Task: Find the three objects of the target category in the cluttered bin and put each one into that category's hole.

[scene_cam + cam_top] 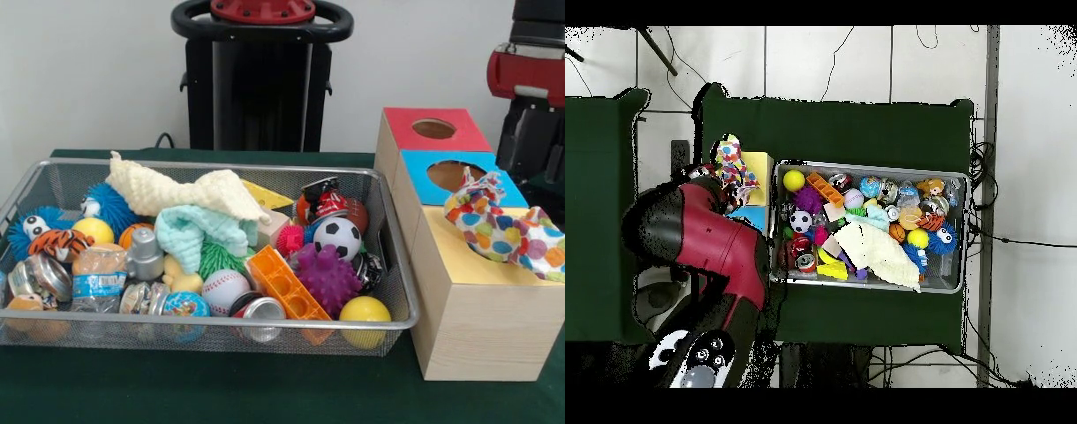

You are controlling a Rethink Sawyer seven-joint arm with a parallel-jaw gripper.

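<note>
- Wire-mesh bin [388, 322]: knobbly cream cloth [190, 190], spiky purple ball [328, 276], ridged orange block [287, 284].
- Polka-dot cloth [499, 227] drapes wooden box [485, 327], 3 o'clock.
- Gripper hidden under arm [705, 240]; state unclear.

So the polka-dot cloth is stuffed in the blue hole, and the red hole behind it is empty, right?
Not quite. In the front view the polka-dot cloth sits in the yellow-topped section at the near end of the box; the blue hole holds nothing that shows. The red hole behind it is empty, as you said.
</note>
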